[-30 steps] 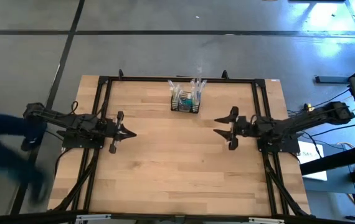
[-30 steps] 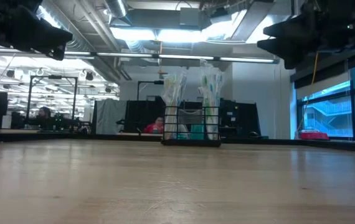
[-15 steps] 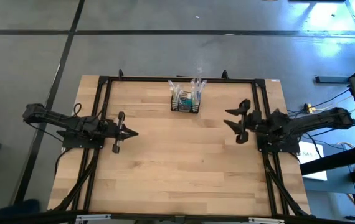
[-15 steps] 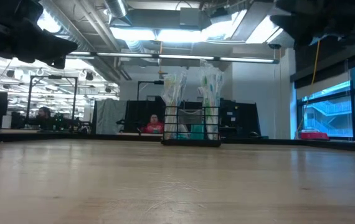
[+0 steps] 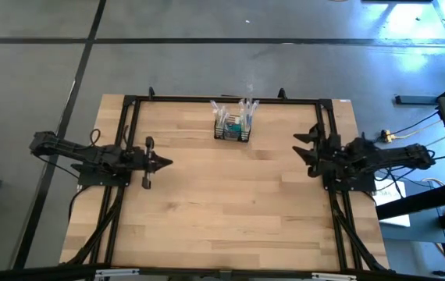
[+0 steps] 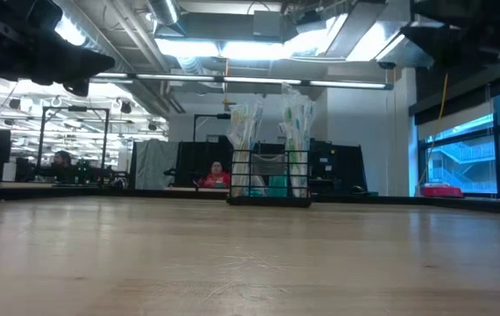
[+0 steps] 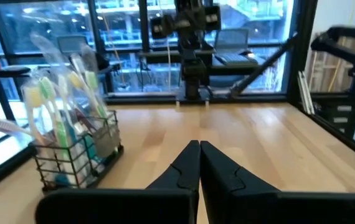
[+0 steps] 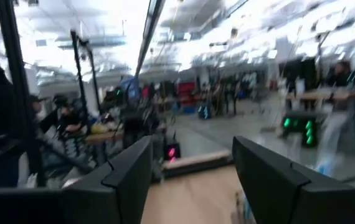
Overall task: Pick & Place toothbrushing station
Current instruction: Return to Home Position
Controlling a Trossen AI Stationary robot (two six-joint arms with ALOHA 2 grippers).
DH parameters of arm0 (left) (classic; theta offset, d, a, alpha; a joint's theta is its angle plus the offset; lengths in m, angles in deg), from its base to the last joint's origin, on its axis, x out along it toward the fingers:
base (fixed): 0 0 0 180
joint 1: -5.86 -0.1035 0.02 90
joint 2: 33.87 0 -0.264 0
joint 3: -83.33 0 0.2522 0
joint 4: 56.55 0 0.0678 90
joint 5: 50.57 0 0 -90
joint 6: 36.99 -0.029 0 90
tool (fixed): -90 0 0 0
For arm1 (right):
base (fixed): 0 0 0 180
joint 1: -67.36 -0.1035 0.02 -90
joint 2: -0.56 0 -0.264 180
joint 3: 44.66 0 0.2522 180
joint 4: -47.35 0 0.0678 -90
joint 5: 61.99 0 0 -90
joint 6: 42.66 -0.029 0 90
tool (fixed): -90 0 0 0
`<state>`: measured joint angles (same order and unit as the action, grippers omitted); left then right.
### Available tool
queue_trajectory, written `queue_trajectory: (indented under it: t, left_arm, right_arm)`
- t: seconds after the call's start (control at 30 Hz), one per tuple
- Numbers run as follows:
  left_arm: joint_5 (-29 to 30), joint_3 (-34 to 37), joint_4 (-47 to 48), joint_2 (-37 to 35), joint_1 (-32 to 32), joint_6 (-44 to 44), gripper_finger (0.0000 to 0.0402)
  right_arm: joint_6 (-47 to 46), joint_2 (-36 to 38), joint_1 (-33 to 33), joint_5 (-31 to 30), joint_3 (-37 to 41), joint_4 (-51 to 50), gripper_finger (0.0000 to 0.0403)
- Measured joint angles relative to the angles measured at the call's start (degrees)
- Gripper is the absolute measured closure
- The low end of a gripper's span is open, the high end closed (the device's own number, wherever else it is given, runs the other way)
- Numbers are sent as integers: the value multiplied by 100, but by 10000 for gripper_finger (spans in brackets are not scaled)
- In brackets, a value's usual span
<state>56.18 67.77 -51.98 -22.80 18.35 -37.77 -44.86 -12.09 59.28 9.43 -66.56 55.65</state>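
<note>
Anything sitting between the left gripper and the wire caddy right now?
No. In the high view, only bare wooden table lies between the left gripper and the caddy.

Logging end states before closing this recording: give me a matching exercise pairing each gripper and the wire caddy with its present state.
Things:
1. left gripper
2. right gripper
3. wire caddy

States:
A. jaws apart, at the right edge of the table
B. holds upright toothbrushes, near the far edge
C. jaws closed together, over the left side

Pairs: 1-C, 2-A, 3-B.
</note>
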Motion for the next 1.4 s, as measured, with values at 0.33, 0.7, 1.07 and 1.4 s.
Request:
queue_trajectory:
  t: [0.33, 0.7, 1.07, 1.4]
  left_arm:
    - [9, -2, 621, -605, 0, 117, 399]
    - [-442, 51, 837, -938, -2, 214, 397]
    - [-852, 55, 879, -934, -2, -671, 395]
    - [-852, 57, 885, -934, -2, -404, 391]
  right_arm:
    - [-640, 158, 0, 149, 249, -708, 179]
    - [-679, 175, 0, 121, 730, -307, 179]
    - [-306, 193, 0, 101, 728, -652, 179]
    - [-32, 189, 0, 101, 726, -1021, 179]
